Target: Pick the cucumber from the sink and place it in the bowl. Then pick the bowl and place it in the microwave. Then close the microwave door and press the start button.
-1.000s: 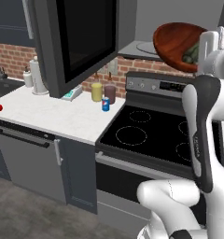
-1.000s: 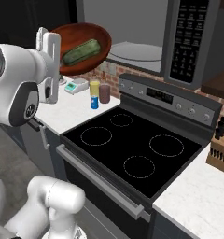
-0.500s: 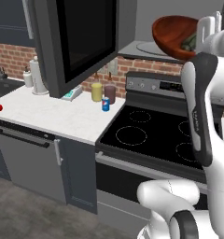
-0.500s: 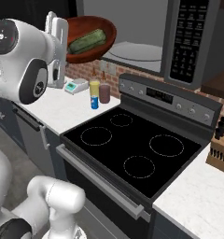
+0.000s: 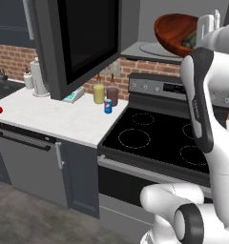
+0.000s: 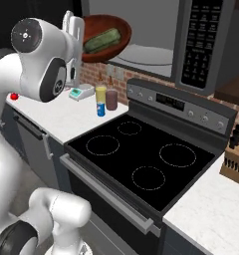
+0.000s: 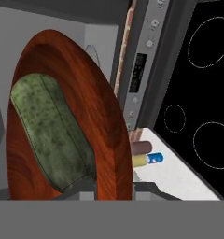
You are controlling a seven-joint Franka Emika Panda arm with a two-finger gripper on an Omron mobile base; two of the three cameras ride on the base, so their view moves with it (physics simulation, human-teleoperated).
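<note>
**One bowl, loaded, at the microwave mouth**

One bowl (image 6: 102, 34) is held aloft, the gripper (image 6: 73, 31) pinching its near rim, fingers narrow on the wood. The cucumber (image 6: 101, 40) lies inside it, long axis running across the bowl. The bowl is tilted and sits at the front edge of the open microwave (image 5: 150, 50), just above the glass turntable (image 6: 141, 52). The microwave door (image 5: 85, 40) stands swung out to the left. Judgement: the cavity lies straight ahead of the fingers; next move is forward and down onto the turntable, levelling so the cucumber stays put.
</note>
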